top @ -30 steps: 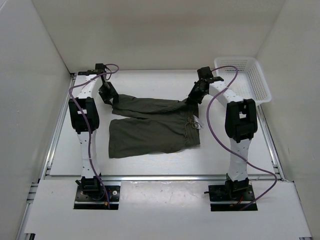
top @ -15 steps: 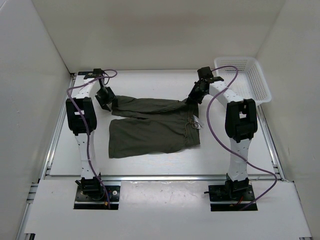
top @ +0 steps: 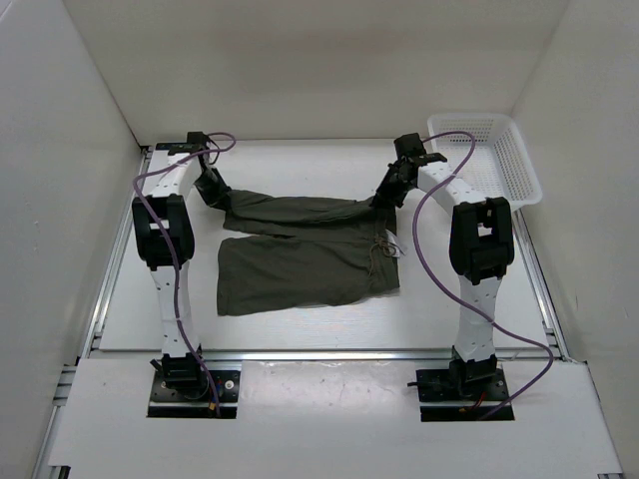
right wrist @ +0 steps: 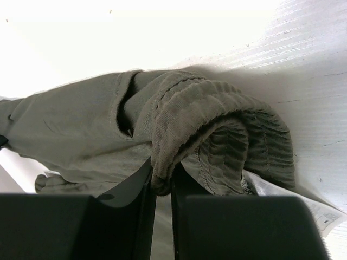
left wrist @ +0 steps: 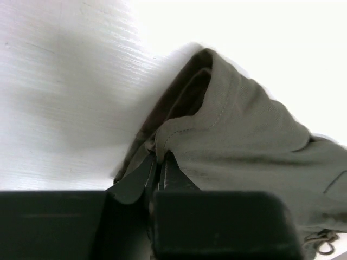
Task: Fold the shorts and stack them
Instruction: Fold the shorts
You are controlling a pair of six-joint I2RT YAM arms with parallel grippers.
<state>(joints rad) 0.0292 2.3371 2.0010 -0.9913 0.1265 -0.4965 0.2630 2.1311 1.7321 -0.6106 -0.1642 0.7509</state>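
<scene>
The dark olive-green shorts (top: 305,249) lie spread in the middle of the table, waistband to the right, one leg toward the back and one toward the front. My left gripper (top: 216,192) is at the hem of the back leg, shut on a fold of that hem (left wrist: 179,130). My right gripper (top: 384,198) is at the back end of the waistband, shut on the ribbed waistband (right wrist: 179,130), which bunches up over its fingers. A white label (right wrist: 303,203) sticks out from under the waistband.
A white plastic basket (top: 489,155) stands at the back right corner. White walls close in the table on the left, back and right. Purple cables (top: 429,239) loop along both arms.
The left gripper has gone from open to shut on the hem of the back leg. The right gripper and the shorts have stayed where they were.
</scene>
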